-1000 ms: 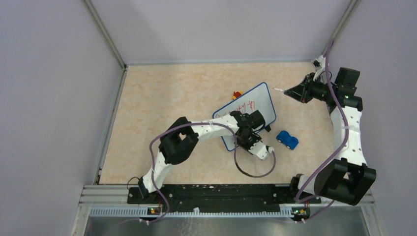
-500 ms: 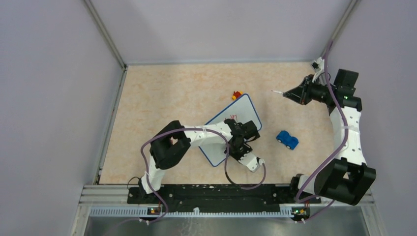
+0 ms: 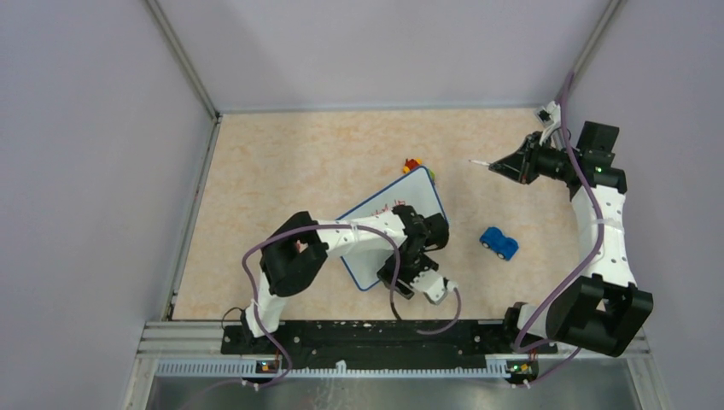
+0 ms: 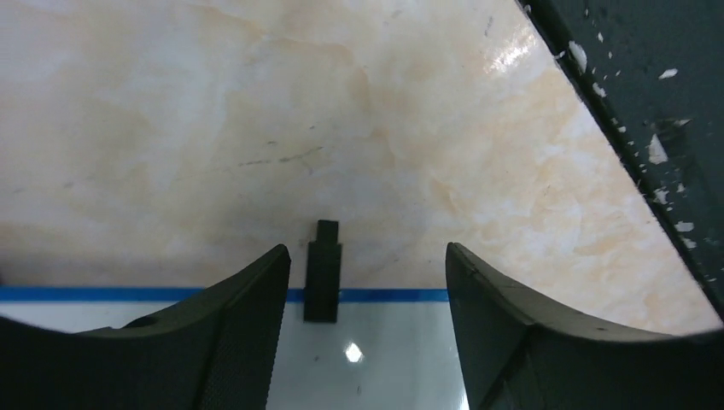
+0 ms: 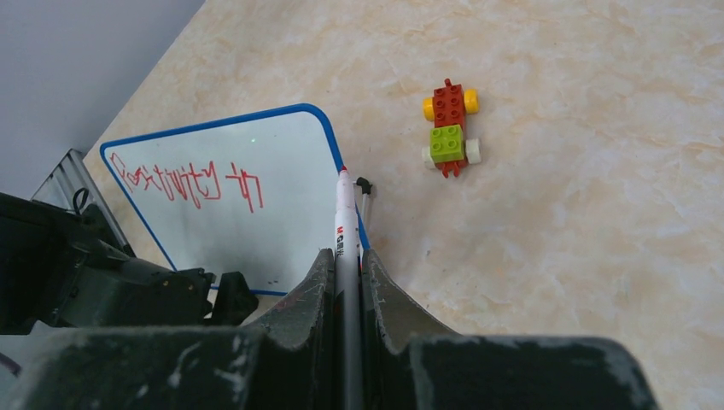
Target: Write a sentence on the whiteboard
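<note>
The whiteboard (image 3: 369, 260) lies tilted on the table, white with a blue rim. The sentence (image 5: 192, 181) on it is one line of red scrawl, roughly "Positivity in". My left gripper (image 3: 416, 278) is open over the board's near edge. In the left wrist view (image 4: 367, 252) the blue rim and a black foot (image 4: 323, 269) lie between its spread fingers. My right gripper (image 3: 512, 165) hovers right of the board, apart from it. It is shut on a white marker (image 5: 346, 231) whose red tip points towards the board's corner.
A blue toy car (image 3: 499, 243) sits right of the board. A small brick car (image 5: 450, 128), red and green, lies beyond the board's far corner. The black base rail (image 4: 649, 111) runs close to the left gripper. Grey walls enclose the table.
The whiteboard has slid and turned towards the near left together with my left arm. My right gripper with the marker has hardly moved.
</note>
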Tool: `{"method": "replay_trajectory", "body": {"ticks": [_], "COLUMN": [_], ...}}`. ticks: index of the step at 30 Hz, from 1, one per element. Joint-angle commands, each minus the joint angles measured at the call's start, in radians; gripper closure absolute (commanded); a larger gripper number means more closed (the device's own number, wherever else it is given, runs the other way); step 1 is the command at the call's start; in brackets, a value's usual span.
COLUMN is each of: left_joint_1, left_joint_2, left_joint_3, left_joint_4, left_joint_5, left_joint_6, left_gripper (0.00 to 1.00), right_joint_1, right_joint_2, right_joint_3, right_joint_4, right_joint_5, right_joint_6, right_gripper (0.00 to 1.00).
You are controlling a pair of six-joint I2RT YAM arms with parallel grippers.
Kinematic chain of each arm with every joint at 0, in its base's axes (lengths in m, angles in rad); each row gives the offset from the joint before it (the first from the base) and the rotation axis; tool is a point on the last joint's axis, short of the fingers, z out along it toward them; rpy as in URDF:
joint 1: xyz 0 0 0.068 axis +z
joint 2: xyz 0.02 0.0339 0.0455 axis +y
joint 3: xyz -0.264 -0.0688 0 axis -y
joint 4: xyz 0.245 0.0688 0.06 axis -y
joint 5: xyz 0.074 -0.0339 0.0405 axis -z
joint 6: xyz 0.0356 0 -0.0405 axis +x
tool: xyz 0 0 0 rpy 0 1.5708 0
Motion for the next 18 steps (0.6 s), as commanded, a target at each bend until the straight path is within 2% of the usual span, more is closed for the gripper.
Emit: {"method": "replay_trajectory", "body": {"ticks": [1, 4, 6, 10, 14, 18], "left_joint_1": [-0.007, 0.009, 0.063, 0.274, 0.506, 0.654], "left_joint_2": [-0.072, -0.110, -0.155, -0.253, -0.352, -0.424], "left_joint_3": [0.169, 0.265, 0.309, 0.363, 0.323, 0.200], "left_joint_4": [-0.093, -0.071, -0.047, 0.045, 0.150, 0.202], "left_joint_5": [0.088, 0.141, 0.183, 0.315, 0.370, 0.415], "left_joint_6": [-0.133, -0.286, -0.394, -0.677, -0.903, -0.991], "left_gripper": [0.27, 0.28, 0.30, 0.37, 0.38, 0.38], "right_joint_1": [0.001, 0.002, 0.002, 0.000, 0.003, 0.007], "right_joint_2": [-0.026, -0.024, -0.020, -0.019, -0.023, -0.024], "right_joint_3": [0.016, 0.039, 0.050, 0.036, 0.017, 0.013], "right_joint_4": [0.035, 0.033, 0.029, 0.042, 0.043, 0.033], "right_joint_5": [-0.018, -0.004, -0.003, -0.008, -0.013, -0.022], "right_joint_6": [0.000, 0.001, -0.002, 0.001, -0.007, -0.016], "right_gripper": [1.00, 1.00, 1.00, 1.00, 1.00, 1.00]}}
